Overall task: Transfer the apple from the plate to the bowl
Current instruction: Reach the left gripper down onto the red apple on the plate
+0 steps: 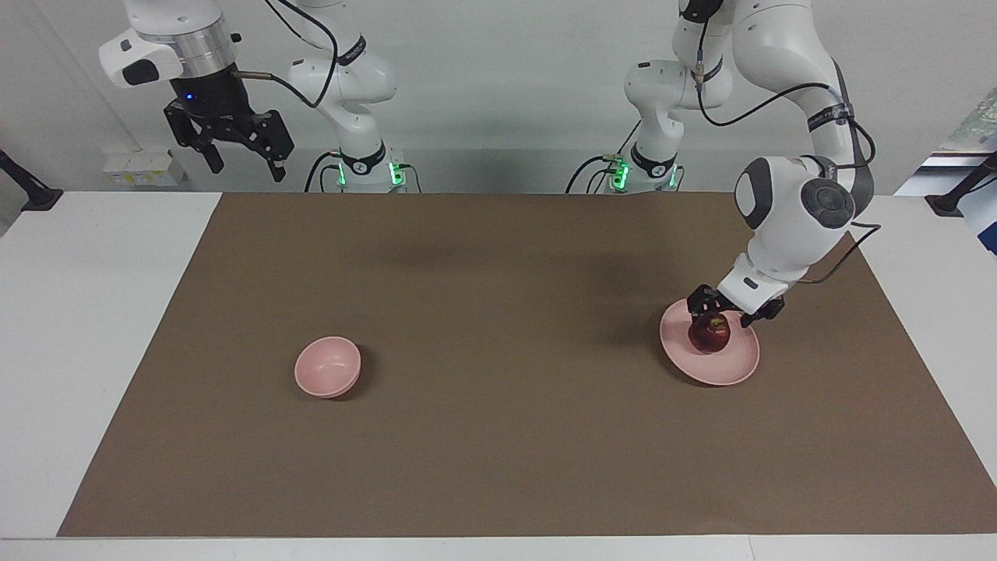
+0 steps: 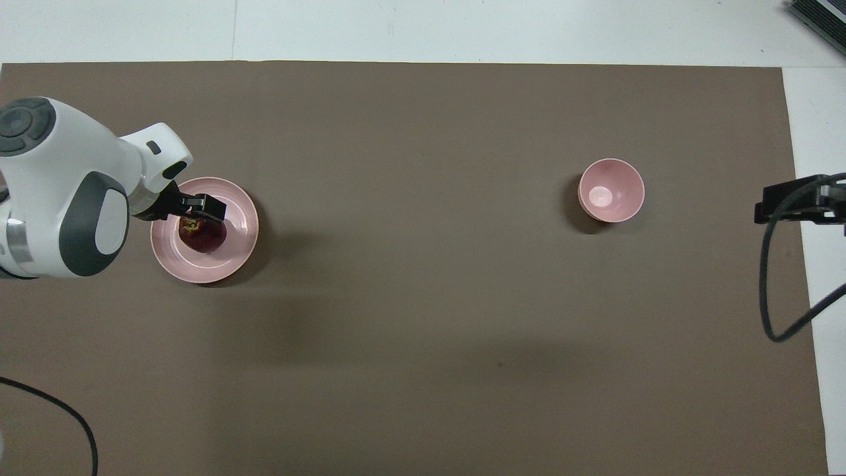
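Note:
The dark-red apple lies on the pale-pink plate toward the left arm's end of the table; both also show in the overhead view, the apple and the plate. My left gripper is low over the plate, against the apple's upper side farther from the robots. Its fingers are spread wider than the apple, which rests on the plate. The smaller, deeper pink bowl stands empty toward the right arm's end. My right gripper waits open, raised high at its own end.
A brown mat covers the table, with white table top showing at both ends. A black cable hangs from the right arm at the mat's edge. Only the plate and bowl stand on the mat.

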Robot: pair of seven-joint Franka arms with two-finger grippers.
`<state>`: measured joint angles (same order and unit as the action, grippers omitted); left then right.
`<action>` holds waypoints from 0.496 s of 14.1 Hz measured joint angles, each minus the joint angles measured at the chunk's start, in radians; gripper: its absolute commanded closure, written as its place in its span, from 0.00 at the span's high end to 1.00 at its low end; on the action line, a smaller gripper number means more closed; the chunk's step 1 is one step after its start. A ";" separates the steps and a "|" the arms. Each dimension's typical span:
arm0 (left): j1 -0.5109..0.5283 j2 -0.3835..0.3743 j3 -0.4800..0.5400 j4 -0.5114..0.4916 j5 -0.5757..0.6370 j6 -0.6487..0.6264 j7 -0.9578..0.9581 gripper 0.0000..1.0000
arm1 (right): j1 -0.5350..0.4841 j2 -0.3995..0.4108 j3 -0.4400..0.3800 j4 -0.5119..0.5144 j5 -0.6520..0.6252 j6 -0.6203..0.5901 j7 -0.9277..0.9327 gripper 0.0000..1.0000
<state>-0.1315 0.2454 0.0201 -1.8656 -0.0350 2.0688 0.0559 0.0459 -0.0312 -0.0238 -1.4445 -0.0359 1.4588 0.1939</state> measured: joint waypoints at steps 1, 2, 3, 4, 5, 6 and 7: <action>0.000 0.003 0.001 -0.018 0.000 0.024 0.000 1.00 | 0.000 0.000 -0.005 0.000 0.000 0.000 0.000 1.00; 0.000 0.004 0.003 -0.038 0.000 0.049 0.000 1.00 | 0.000 0.000 -0.014 0.000 0.000 0.000 0.000 1.00; 0.000 0.004 0.005 -0.061 0.000 0.077 0.000 1.00 | 0.000 0.000 -0.021 0.000 0.000 0.000 0.000 1.00; 0.001 0.004 0.007 -0.080 0.000 0.098 0.000 1.00 | 0.000 0.000 -0.025 0.000 0.000 -0.001 0.000 1.00; 0.001 0.004 0.008 -0.099 0.000 0.116 0.000 1.00 | 0.000 0.000 -0.025 0.000 0.000 -0.001 0.000 1.00; 0.002 0.004 0.008 -0.115 0.000 0.138 0.000 1.00 | 0.000 0.000 -0.025 0.000 0.000 -0.001 0.000 1.00; 0.002 0.004 0.008 -0.125 0.000 0.152 0.000 0.92 | 0.000 0.000 -0.025 0.000 0.000 -0.001 0.000 1.00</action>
<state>-0.1292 0.2496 0.0280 -1.9902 -0.0350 2.2205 0.0559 0.0460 -0.0312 -0.0489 -1.4445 -0.0359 1.4578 0.1939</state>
